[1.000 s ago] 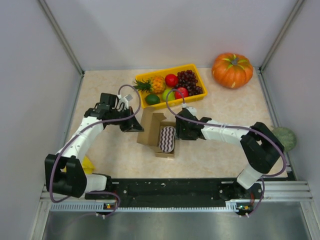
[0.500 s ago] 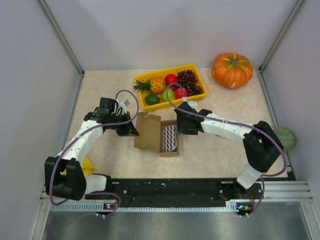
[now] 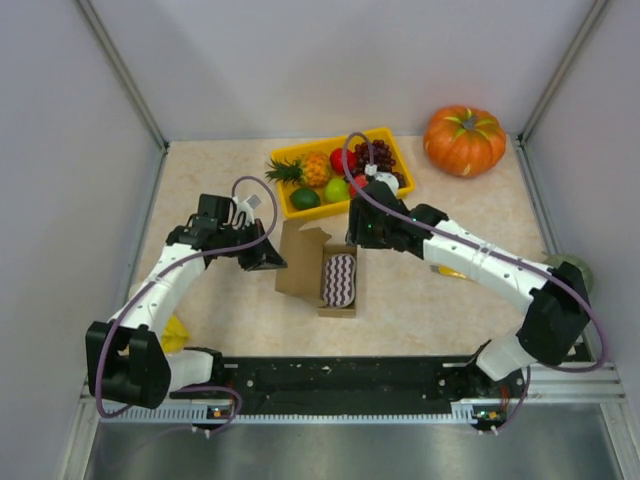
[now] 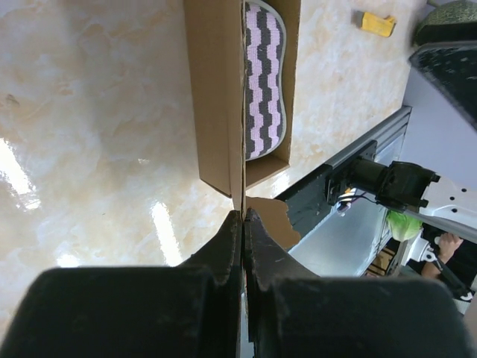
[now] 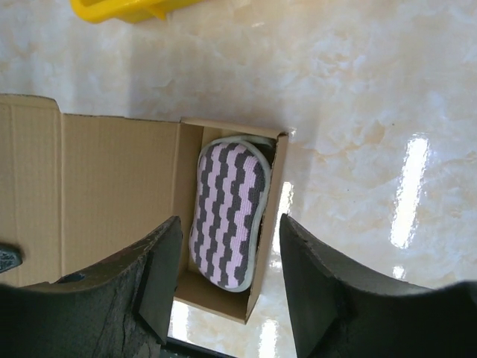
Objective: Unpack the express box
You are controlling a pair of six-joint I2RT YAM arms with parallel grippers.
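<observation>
I see box (image 3: pixel 318 272) open at frame ctr, striped pad (image 3: pixel 338 279) inside. L gripper (image 4: pixel 243 218) pinched on flap edge, left of box. R gripper (image 5: pixel 227 227) spread wide, hovering above box.

Plain pale grey panels (image 3: pixel 330 60) stand along the left, far and right edges of a glossy, marbled beige table (image 3: pixel 200 180), with metal posts (image 3: pixel 120 70) at its far corners. A black rail (image 3: pixel 340 375) runs along its near edge.

Left arm (image 3: pixel 160 275) bent, left pincer (image 4: pixel 244 224) pinched shut, right arm (image 3: pixel 480 262) stretched forward, right pincer (image 5: pixel 227 239) spread wide
</observation>
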